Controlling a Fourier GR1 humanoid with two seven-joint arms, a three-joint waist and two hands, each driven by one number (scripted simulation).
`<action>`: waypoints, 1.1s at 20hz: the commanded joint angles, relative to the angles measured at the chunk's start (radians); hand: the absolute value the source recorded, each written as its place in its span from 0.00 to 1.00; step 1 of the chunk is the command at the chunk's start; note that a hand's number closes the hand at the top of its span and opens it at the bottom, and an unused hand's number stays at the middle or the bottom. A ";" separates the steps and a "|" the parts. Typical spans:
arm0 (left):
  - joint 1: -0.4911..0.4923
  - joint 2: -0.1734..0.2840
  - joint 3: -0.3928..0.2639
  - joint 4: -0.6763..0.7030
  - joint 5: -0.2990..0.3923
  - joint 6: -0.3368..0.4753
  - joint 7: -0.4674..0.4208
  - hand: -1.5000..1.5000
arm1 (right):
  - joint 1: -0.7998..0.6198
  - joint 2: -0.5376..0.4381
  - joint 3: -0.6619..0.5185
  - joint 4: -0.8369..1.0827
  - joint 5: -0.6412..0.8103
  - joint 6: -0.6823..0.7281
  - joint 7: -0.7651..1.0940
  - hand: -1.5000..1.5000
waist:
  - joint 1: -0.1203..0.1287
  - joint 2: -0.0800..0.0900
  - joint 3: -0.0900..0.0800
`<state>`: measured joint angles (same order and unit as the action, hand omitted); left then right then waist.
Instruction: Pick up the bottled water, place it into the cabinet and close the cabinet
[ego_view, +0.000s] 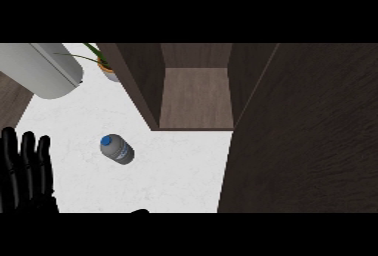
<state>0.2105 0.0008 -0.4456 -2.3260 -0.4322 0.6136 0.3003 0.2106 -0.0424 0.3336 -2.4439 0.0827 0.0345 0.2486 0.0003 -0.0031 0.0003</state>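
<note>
The bottled water, a small clear bottle with a blue cap, stands on the white counter left of centre. The dark wooden cabinet stands open behind and to the right of it, and nothing shows on its inner shelf. Its open door fills the right side of the view. My left hand rests open at the left edge, fingers up, well apart from the bottle. Only a small black tip of my left thumb shows at the lower edge.
A large grey cylinder lies at the back left. Beside it, a potted plant stands against the cabinet's left wall. Dark floor shows past the counter's left edge.
</note>
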 joint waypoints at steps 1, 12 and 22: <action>0.090 -0.001 -0.099 -0.051 -0.073 0.040 0.022 0.00 | 0.033 -0.010 0.048 -0.099 0.024 -0.003 0.080 0.00 | 0.001 0.000 0.000; -0.022 0.006 -0.006 0.128 -0.058 0.031 0.083 0.00 | -0.090 0.041 0.203 -0.053 0.184 -0.136 0.154 0.00 | -0.005 0.001 -0.001; -0.002 0.055 0.213 0.297 0.244 0.002 -0.132 0.00 | -0.065 -0.016 0.194 -0.047 0.151 -0.147 0.125 0.00 | -0.005 0.002 -0.002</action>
<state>0.2257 0.0475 -0.3144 -2.1233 -0.2896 0.6317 0.2449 0.1352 -0.0414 0.5116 -2.4473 0.1386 -0.1054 0.3674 -0.0029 -0.0016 -0.0011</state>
